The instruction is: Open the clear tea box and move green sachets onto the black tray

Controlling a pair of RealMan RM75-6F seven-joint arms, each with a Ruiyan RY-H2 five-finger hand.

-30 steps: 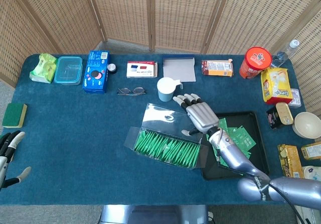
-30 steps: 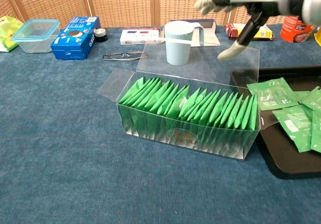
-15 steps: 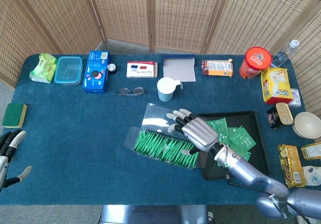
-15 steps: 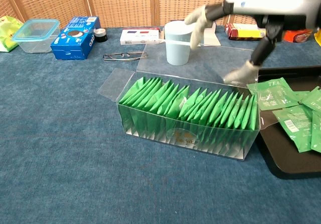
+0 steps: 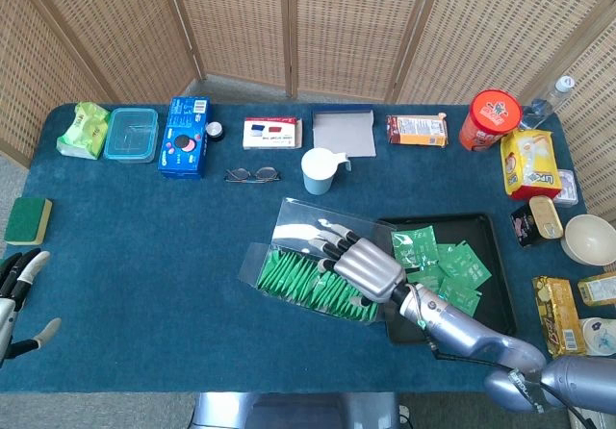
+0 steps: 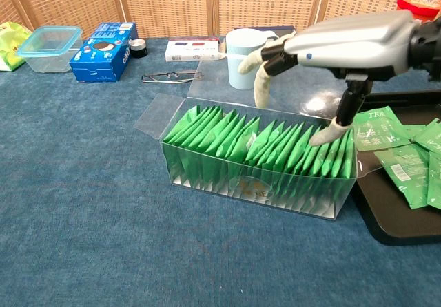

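Reaching with the right hand, fingers spread and gripping nothing, into the open tea box to take one more sachet for the tray.

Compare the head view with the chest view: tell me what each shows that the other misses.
Only the head view shows the left hand idle at the table's edge, the sponge and the bowl. Only the chest view shows a right fingertip just above the sachet tops. Both show the right hand over the open tea box, and sachets on the black tray.
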